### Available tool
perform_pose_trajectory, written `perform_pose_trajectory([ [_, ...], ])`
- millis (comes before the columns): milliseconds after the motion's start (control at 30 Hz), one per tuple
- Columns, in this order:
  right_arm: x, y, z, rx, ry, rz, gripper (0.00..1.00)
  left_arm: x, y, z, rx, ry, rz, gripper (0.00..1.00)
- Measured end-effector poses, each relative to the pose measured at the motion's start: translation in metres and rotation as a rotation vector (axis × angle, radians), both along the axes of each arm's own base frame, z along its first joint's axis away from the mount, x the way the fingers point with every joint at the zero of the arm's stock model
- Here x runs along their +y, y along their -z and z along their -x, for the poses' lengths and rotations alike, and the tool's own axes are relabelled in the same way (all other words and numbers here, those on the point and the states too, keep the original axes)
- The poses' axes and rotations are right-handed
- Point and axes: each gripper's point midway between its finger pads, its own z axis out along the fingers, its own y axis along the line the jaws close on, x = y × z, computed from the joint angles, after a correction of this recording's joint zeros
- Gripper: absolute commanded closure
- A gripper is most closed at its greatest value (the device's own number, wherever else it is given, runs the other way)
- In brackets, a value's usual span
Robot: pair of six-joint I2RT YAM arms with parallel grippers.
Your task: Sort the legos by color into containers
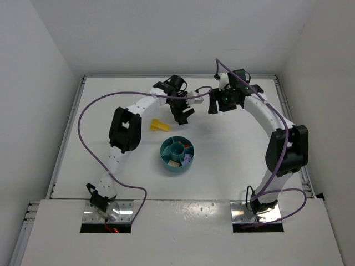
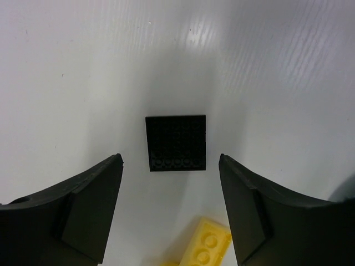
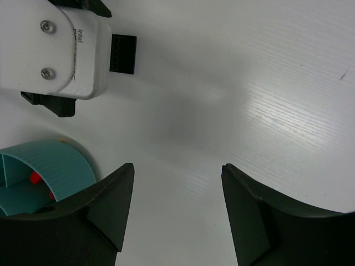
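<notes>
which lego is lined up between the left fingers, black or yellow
The black lego, a flat square plate lying centred in the gap between the open fingers. The yellow lego sits off-centre, nearer the camera.

I saw bright, even overhead light on the white tabletop (image 1: 233,149), with only soft shadows beneath the arms. Both wrist views showed streaky glare on the ribbed surface and a diffuse grey shadow patch. The near fingers (image 2: 72,216) looked slightly blurred; the overhead view was sharp.
</notes>
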Motion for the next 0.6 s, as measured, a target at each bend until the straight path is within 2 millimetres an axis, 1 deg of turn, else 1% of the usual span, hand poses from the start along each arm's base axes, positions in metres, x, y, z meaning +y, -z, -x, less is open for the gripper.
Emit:
perform_pose_trajectory([
  [100,-0.001,0.000,0.000,0.001,0.001,-0.004,0.35,-0.006,0.004,0.001,-0.002,0.006,0.001,0.24],
  [167,-0.001,0.000,0.000,0.003,0.001,-0.007,0.35,-0.009,0.010,0.001,0.005,0.002,0.002,0.24],
  [400,-0.004,0.003,0.000,0.013,0.006,-0.005,0.35,-0.008,0.033,-0.005,0.019,-0.049,-0.016,0.26],
  [600,-0.003,0.007,0.000,0.023,0.002,-0.009,0.35,-0.007,0.035,-0.007,0.014,-0.070,-0.022,0.29],
])
